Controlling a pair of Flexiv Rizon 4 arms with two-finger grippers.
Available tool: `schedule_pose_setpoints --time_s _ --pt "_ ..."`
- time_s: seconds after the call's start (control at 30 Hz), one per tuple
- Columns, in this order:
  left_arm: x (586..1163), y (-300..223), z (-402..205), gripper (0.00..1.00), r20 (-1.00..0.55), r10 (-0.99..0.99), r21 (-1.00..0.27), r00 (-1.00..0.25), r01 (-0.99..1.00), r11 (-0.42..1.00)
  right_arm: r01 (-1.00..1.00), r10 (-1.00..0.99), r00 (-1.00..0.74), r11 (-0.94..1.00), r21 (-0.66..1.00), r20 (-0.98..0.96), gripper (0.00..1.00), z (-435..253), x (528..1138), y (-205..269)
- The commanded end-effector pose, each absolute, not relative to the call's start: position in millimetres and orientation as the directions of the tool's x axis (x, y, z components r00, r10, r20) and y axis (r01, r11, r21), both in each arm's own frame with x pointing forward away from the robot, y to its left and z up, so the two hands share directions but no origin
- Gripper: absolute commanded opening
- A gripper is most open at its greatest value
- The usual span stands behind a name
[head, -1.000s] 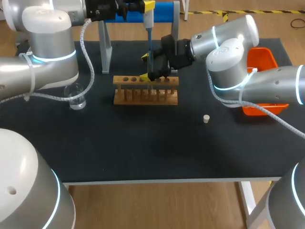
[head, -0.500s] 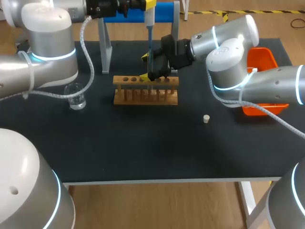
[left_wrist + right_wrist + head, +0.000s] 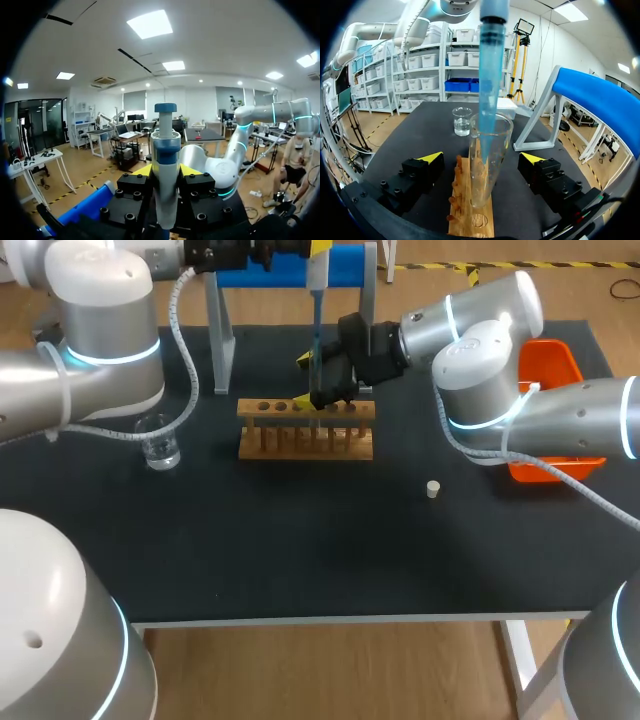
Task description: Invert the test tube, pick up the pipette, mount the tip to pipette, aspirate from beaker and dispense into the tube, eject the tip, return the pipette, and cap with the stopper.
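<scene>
My left gripper [image 3: 312, 248] [image 3: 166, 171] is shut on the white and blue pipette [image 3: 315, 280] [image 3: 166, 150], held upright high over the wooden rack [image 3: 305, 430]. Its blue tip [image 3: 316, 335] [image 3: 489, 85] points down into the mouth of the clear test tube [image 3: 487, 165], which stands upright in the rack [image 3: 470, 212]. My right gripper [image 3: 318, 380] [image 3: 482, 159] is open, with one finger on each side of the tube and neither touching it. The beaker [image 3: 160, 445] [image 3: 461, 121] stands left of the rack. A small stopper [image 3: 433, 489] lies on the mat to the rack's right.
The blue pipette stand [image 3: 345, 265] [image 3: 600, 100] on grey legs is behind the rack. An orange bin [image 3: 555, 365] sits at the table's right edge, partly behind my right arm. The black mat [image 3: 300, 540] lies bare in front of the rack.
My left gripper and the pipette have risen slightly above the tube. The right arm has kept still.
</scene>
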State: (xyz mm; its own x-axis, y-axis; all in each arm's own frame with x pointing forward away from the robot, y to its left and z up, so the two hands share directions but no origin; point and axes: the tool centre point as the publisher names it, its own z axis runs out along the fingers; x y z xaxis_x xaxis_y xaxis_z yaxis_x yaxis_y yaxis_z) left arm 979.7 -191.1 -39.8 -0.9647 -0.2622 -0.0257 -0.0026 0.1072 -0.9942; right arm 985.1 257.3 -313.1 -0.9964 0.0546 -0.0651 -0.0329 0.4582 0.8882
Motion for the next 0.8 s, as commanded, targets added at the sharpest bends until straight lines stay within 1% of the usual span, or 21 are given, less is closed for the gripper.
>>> schedule_pose_setpoints --time_s 0.03,0.8 --pt "976.3 -192.6 -34.4 0.0 -0.03 -0.267 -0.993 -0.963 -0.001 0.115 -0.033 0.053 -0.997 0.46 0.887 -0.064 1.0 -313.0 985.6 257.2" --pt "968.4 -197.1 -10.9 0.0 -0.081 -0.274 -0.99 -0.958 0.044 0.136 -0.033 0.053 -0.997 0.46 0.887 -0.064 1.0 -313.0 985.6 257.2"
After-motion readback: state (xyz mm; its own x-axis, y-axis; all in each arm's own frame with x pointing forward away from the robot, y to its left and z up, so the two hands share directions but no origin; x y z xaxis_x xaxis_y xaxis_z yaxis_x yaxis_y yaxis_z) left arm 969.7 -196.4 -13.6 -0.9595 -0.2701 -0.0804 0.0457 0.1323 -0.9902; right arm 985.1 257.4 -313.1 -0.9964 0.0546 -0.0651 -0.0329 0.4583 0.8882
